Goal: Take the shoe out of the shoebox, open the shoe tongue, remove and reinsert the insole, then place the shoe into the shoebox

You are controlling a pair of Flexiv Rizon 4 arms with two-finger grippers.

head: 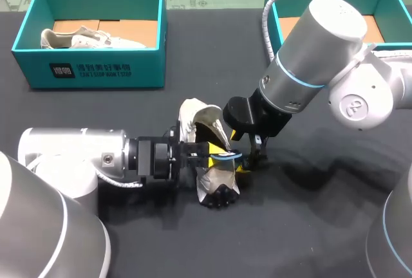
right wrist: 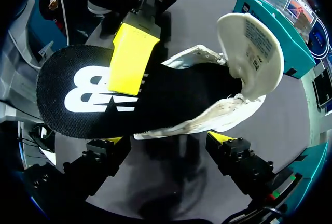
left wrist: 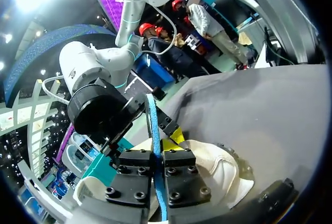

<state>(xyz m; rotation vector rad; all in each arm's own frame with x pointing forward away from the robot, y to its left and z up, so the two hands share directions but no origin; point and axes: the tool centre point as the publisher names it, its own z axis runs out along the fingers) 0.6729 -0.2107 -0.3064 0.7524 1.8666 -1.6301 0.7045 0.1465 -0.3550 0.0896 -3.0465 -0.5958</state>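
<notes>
Head view: shoe (head: 90, 38) in left shoebox (head: 90, 72); left end effector (head: 219, 157) clamps insole (right wrist: 171, 97), right (right wrist: 166, 141) apart.

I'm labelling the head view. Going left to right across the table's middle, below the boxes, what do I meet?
Left arm → shoe → right gripper → right arm.

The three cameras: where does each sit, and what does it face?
Head view: above, behind the robot, looking down on both arms and the table.
Left wrist view: on the left arm, looking along the left gripper, shut on the insole.
Right wrist view: looks past the open right gripper at the shoe.
All share shoe and insole.
</notes>
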